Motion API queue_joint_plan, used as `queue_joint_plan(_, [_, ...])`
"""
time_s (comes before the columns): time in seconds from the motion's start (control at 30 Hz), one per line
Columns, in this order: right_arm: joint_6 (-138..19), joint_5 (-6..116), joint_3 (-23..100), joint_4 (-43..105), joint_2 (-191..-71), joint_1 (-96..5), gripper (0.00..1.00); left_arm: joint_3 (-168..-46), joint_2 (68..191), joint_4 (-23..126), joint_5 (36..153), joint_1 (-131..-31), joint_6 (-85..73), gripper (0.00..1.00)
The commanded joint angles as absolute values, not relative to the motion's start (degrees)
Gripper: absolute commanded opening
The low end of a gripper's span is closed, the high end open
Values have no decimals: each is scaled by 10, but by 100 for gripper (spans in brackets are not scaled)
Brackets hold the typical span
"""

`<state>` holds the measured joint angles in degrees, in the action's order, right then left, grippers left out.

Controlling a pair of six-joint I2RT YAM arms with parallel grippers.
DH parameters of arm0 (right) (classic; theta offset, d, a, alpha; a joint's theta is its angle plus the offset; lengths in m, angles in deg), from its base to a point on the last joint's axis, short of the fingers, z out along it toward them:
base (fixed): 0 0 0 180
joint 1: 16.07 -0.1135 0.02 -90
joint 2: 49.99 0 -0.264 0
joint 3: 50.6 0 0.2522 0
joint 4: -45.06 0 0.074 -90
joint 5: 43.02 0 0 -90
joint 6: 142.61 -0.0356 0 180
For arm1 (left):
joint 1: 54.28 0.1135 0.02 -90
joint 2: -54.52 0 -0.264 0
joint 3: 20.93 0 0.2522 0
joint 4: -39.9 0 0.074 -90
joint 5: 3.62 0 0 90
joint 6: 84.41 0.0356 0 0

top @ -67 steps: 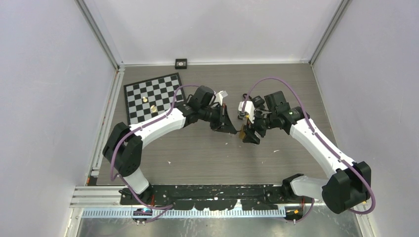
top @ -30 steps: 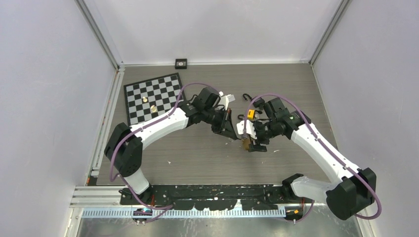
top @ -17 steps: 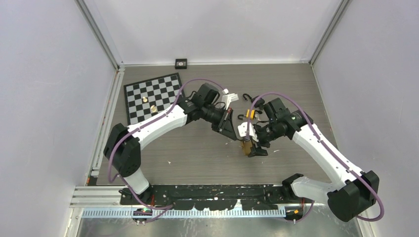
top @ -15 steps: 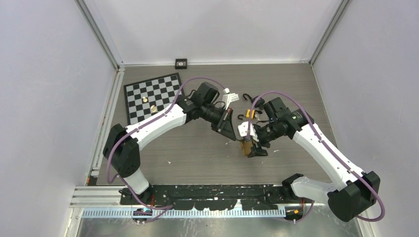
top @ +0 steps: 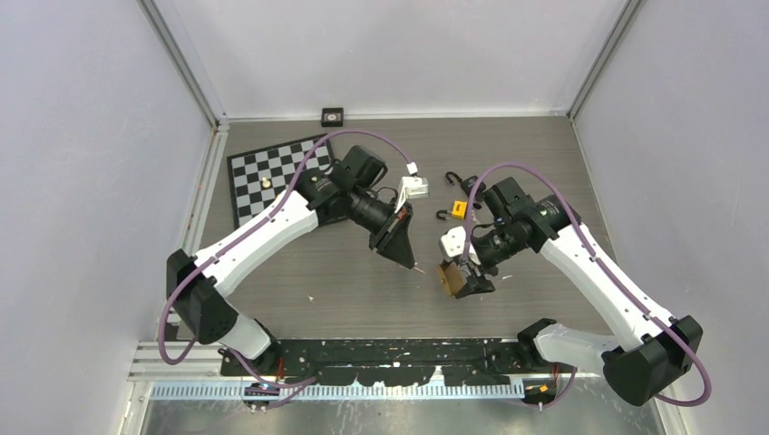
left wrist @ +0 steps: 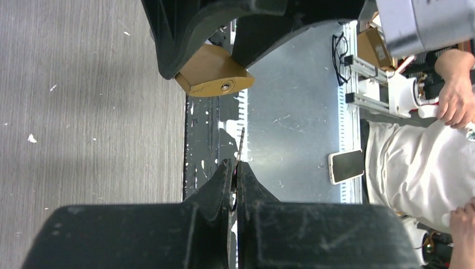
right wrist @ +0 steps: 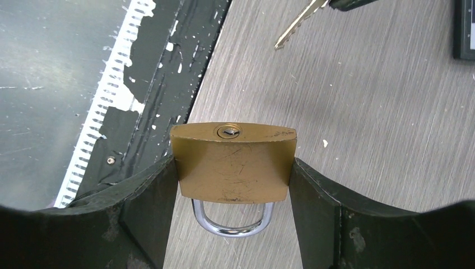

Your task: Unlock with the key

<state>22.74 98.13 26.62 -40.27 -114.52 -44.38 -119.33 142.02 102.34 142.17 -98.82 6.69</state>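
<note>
Padlock (right wrist: 235, 154) clamped in right gripper (right wrist: 232, 168) | key (left wrist: 241, 144) pinched in closed left gripper (left wrist: 235, 167) | the two apart

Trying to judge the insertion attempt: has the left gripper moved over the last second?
Yes. The left gripper, shut on the key, has backed off upward and slightly left, leaving a gap to the padlock.

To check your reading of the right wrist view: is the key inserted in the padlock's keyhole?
No, the key sits apart from the padlock, whose keyhole shows empty.
</note>
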Motion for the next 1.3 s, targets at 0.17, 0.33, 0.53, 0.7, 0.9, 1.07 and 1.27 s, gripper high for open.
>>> queue_joint_plan(0.17, [284, 1065, 316, -456, -1125, -455, 0, -1191, 1372, 1023, 1452, -988, 152, 0])
queue_joint_plan(0.33, [285, 1065, 314, -455, -1119, -457, 0, -1190, 1379, 991, 1463, -998, 125, 0])
queue_joint_plan(0.53, [272, 1048, 322, -444, -1118, -457, 0, -1156, 1405, 896, 1506, -1014, -1, 0])
queue_joint_plan(0.7, [249, 1026, 329, -424, -1128, -456, 0, -1142, 1427, 845, 1506, -1016, -140, 0])
queue_joint_plan(0.9, [225, 999, 330, -396, -1136, -451, 0, -1145, 1439, 853, 1457, -1015, -213, 0])
queue_joint_plan(1.07, [218, 992, 335, -389, -1136, -443, 1, -1150, 1438, 881, 1428, -1015, -218, 0])
queue_joint_plan(1.27, [216, 990, 337, -386, -1140, -438, 0, -1146, 1438, 894, 1399, -1015, -221, 0])
